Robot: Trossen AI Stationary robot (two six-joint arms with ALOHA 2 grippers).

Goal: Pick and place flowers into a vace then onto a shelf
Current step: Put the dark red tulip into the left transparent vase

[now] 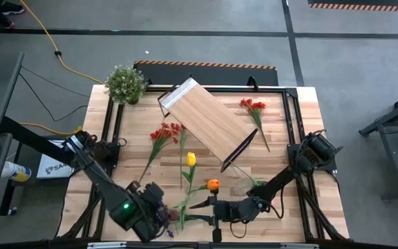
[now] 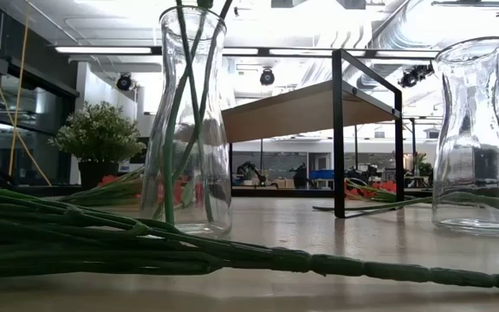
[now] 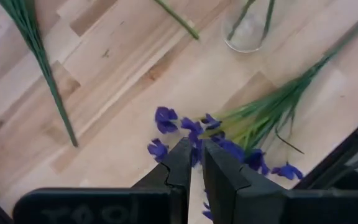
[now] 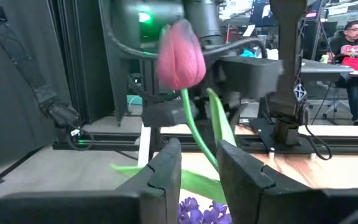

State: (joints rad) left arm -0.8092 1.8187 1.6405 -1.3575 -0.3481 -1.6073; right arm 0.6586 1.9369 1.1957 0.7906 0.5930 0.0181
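My left gripper [image 3: 196,152] points down at the table's near edge, nearly shut above the purple spray [image 3: 229,146], whose green stems [image 2: 145,243] lie along the table. My right gripper [image 4: 199,165] is level beside it, closed around a pink tulip [image 4: 180,55] that stands upright. A glass vase [image 2: 189,121] holds several green stems; a second vase [image 2: 479,139] stands empty. Orange [image 1: 213,185] and yellow [image 1: 191,159] tulips stand in the first vase, and two red sprays [image 1: 164,131] [image 1: 253,105] lie on the table. The shelf [image 1: 206,121] stands slantwise at mid-table. My left gripper hovers above the purple spray's blossom head [image 3: 197,142], fingers pointing down. The spray lies on the table, its stems running away from the fingers. My right gripper pinches the pink tulip's stem [image 4: 199,140] well below the bloom, coming level from the table's right. The tulip stands upright above the fingers, lifted clear.
A bushy potted plant [image 1: 125,83] stands at the table's far left corner. The two grippers sit close together at the near edge. A black frame runs round the tabletop [image 1: 292,138]. A person [image 4: 353,43] sits in the room beyond.
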